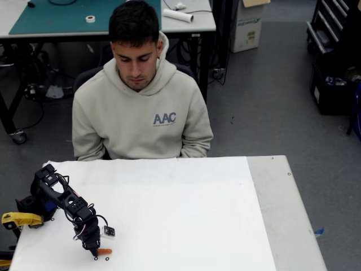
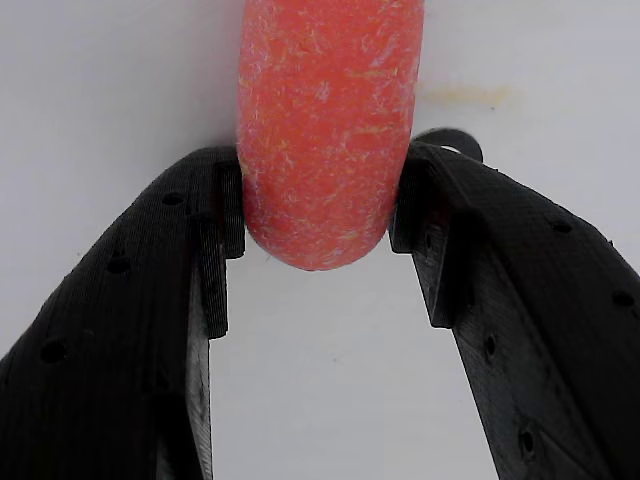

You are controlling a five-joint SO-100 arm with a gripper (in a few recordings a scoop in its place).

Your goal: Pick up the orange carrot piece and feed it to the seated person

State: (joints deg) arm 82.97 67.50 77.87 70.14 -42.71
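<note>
Wrist view, nearest: gripper [image 2: 318, 205] had both black fingers [image 2: 150, 300] pressed against the sides of the orange carrot piece [image 2: 322, 130], clenched on its rounded end. Carrot ran up toward 12 o'clock out of frame, rounded tip pointing at 6 o'clock between the fingertips. White table surface [image 2: 320, 400] lay under it; cannot tell if the carrot was lifted or touching the surface. Faint orange smear on the white at about 1 o'clock from the carrot.

Fixed view: gripper [image 1: 96, 252] sat at the near left part of the white table [image 1: 186, 214], about 7 o'clock from table centre, pointing down. Carrot piece [image 1: 104, 251] stuck out sideways toward 3 o'clock from the fingertips, low at the table surface. Small dark rings on the table just below the carrot at 6 o'clock. Black arm [image 1: 59, 197] rose from the gripper toward 10 o'clock, with wires and a small camera module near the wrist. Yellow-handled tool [image 1: 20, 219] lay at the left table edge, at 9 o'clock from the arm, well apart from the carrot.

Farther: seated person [image 1: 138, 107] in a beige hoodie with "AAC" on the chest sat behind the far table edge, at 12 o'clock from table centre, head tilted down. Well apart from the carrot. Behind the person, a desk with a green mat [image 1: 67, 17], a tape roll [image 1: 90, 18] and a white tube [image 1: 178, 15] on it.
</note>
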